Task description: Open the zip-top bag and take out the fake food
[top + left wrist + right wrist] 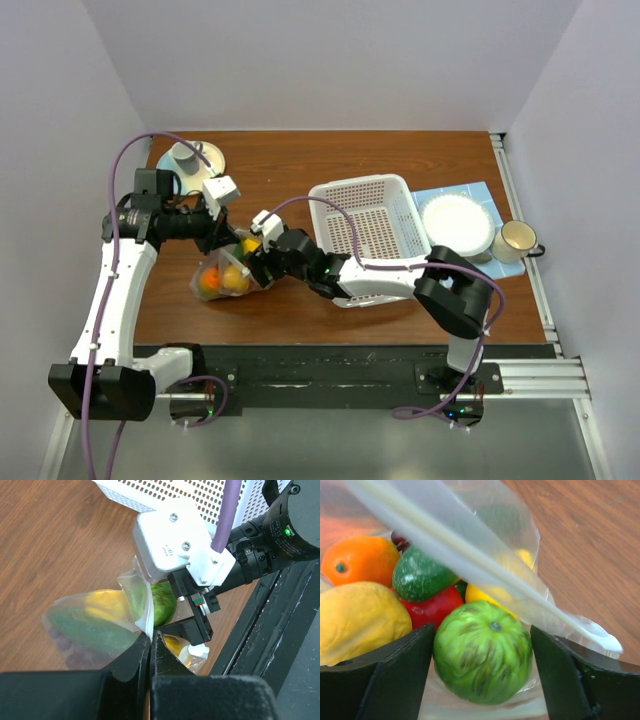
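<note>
The zip-top bag (222, 280) lies left of centre, holding the fake food. My left gripper (238, 243) is shut on the bag's white top edge (146, 625); its fingertips (150, 641) pinch the film. My right gripper (256, 262) reaches into the bag's mouth. In the right wrist view its jaws (483, 627) are open on both sides of the green round one (482, 657). Behind it lie the lemon (357, 617), orange (357, 560), red round one (432, 607) and dark green avocado (417, 575). The bag's upper lip (485, 555) stretches above them.
The white perforated basket (385, 225) stands just right of the bag, with my right arm in front of it. A white plate (457, 222) on a blue mat and a mug (515, 240) are at the right. A cup on a plate (187, 155) is at the back left.
</note>
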Controlling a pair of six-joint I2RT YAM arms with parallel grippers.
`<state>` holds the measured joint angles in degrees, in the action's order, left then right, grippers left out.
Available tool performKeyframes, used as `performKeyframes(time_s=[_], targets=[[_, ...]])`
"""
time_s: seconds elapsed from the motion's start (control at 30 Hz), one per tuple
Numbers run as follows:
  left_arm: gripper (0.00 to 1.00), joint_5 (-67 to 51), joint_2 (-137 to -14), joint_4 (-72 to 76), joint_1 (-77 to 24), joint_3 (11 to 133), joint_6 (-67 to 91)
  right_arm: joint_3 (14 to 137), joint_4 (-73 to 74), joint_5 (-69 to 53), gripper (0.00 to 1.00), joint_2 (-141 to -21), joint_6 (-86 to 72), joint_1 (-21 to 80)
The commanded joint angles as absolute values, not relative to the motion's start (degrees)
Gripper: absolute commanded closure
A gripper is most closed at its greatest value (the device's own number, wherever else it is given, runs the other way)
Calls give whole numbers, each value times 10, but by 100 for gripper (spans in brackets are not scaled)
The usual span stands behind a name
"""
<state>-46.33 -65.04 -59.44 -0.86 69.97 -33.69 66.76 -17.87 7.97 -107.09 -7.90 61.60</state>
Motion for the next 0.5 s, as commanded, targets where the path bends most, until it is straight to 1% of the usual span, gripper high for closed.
performKeyframes(time_s=[0.0,0.23,0.33,0.43,0.47], targets=[[100,-498,-642,-570,-11,729,-341,626,-148,90,15,-1055,-98,614],[100,-502,-644,-560,-11,725,-333,615,-142,74,14,-1067,-105,614],[100,-500,-643,-555,-11,724,-331,613,-134,66,17,-1070,-103,616],[100,-498,-642,-546,-11,716,-330,604,-129,58,24,-1073,-105,617],[100,-499,-642,-542,-11,707,-329,600,-129,56,32,-1072,-105,617]])
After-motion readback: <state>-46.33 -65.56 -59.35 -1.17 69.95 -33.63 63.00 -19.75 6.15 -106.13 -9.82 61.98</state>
